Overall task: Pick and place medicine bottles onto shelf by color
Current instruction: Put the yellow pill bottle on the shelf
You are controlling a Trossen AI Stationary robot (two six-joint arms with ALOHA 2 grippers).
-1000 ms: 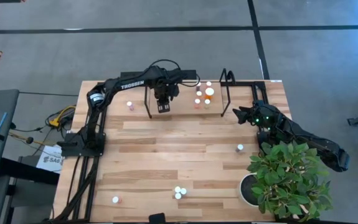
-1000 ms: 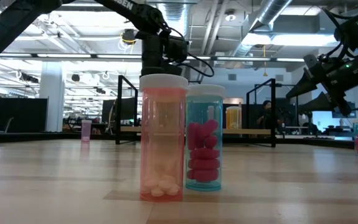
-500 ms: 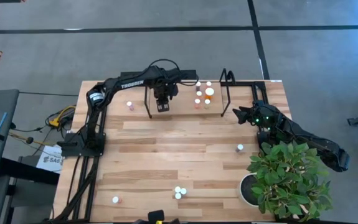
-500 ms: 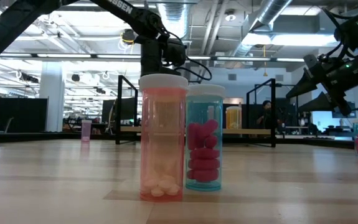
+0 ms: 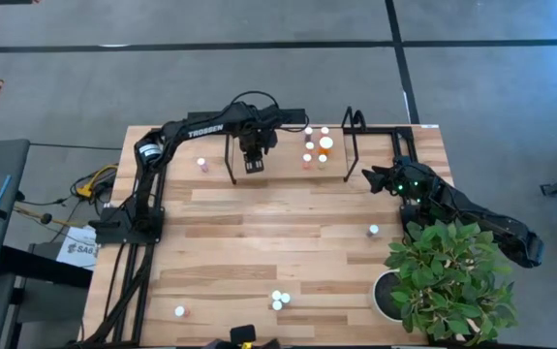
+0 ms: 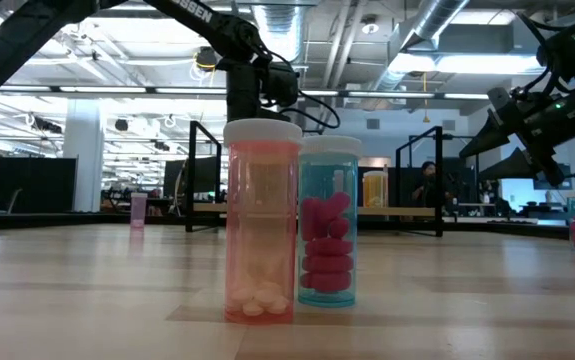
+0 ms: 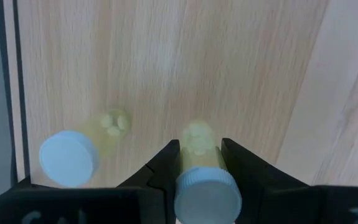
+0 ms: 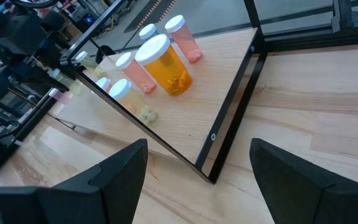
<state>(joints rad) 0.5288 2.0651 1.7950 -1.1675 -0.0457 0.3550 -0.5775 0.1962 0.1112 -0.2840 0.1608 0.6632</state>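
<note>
Yellowish bottle [image 7: 198,168] clamped by left pincer [image 7: 200,163]; hidden overhead.

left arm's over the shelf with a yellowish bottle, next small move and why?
Probably lower it and release. The left end effector is shut on a yellowish bottle above the shelf, beside another yellowish bottle, so the colour group matches. The right end effector waits open by the shelf's corner.

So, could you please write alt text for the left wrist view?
The left gripper is shut on a yellowish bottle with a white cap, held over the shelf's light wooden board. A second yellowish bottle stands beside it.
</note>
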